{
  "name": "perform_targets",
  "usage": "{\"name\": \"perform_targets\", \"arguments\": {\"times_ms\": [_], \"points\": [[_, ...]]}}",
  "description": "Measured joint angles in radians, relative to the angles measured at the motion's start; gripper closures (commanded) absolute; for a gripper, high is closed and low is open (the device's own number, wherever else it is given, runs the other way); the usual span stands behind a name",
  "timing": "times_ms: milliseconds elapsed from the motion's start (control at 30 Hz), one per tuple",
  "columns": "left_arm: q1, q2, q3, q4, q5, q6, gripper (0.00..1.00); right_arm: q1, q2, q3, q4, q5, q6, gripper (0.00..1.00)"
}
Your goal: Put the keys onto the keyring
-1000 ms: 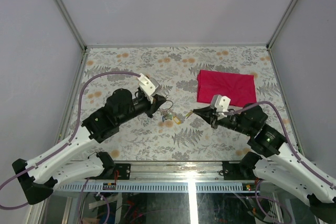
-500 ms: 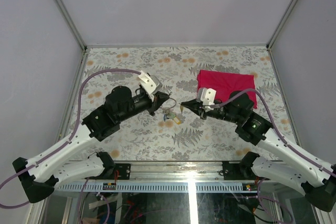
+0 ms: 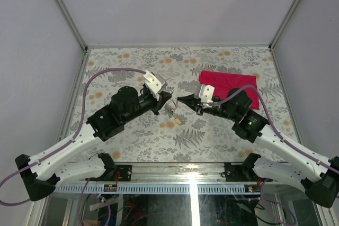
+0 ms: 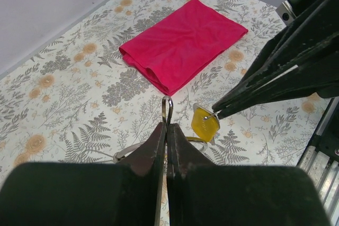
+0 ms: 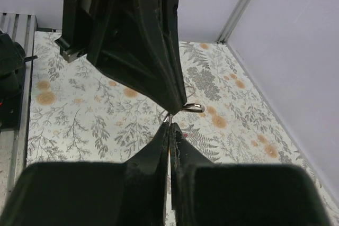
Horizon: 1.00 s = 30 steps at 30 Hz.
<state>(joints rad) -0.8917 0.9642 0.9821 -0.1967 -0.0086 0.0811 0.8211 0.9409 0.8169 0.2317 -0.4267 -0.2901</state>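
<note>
My left gripper point(image 3: 168, 99) is shut on the thin silver keyring point(image 4: 167, 108), which stands edge-on out of its tips point(image 4: 166, 130). My right gripper point(image 3: 179, 99) is shut on a small key, and its silver end point(image 5: 169, 117) and yellow head stick out. That end almost touches the keyring point(image 5: 192, 107) at the left gripper's tip. More keys point(image 3: 171, 113), one yellow point(image 3: 179, 121), lie on the table below both grippers.
A folded red cloth point(image 3: 228, 86) lies on the flowered table top at the back right, behind the right arm; it also shows in the left wrist view point(image 4: 180, 43). Grey walls close the table point(image 3: 132, 62) at the back and sides.
My right gripper has moved up and left with its key until its tip meets the left gripper's tip. My left gripper has shifted slightly right. The keys on the table have not moved.
</note>
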Motion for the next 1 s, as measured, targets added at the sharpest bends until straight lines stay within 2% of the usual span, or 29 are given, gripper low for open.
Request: {"name": "perform_targets", "arguments": {"times_ms": [267,400,533,733,867,1000], "points": [[-0.011,-0.005,0.000,0.000,-0.003,0.002,1.00,0.004,0.002,0.040,-0.035,0.053,0.026,1.00],[-0.011,-0.010,0.000,-0.007,-0.003,0.002,1.00,0.006,-0.003,0.119,-0.150,0.139,0.067,1.00],[-0.011,-0.021,-0.007,-0.044,-0.004,-0.006,1.00,0.006,-0.054,0.126,-0.279,0.252,0.136,1.00],[-0.011,-0.089,-0.078,-0.119,0.002,-0.045,1.00,0.006,-0.113,0.129,-0.543,0.454,0.315,1.00],[-0.011,-0.137,-0.122,-0.167,0.005,-0.067,1.00,0.006,-0.024,0.133,-0.700,0.486,0.448,1.00],[-0.011,-0.159,-0.132,-0.187,0.005,-0.074,1.00,0.007,0.137,0.112,-0.804,0.448,0.567,1.00]]}}
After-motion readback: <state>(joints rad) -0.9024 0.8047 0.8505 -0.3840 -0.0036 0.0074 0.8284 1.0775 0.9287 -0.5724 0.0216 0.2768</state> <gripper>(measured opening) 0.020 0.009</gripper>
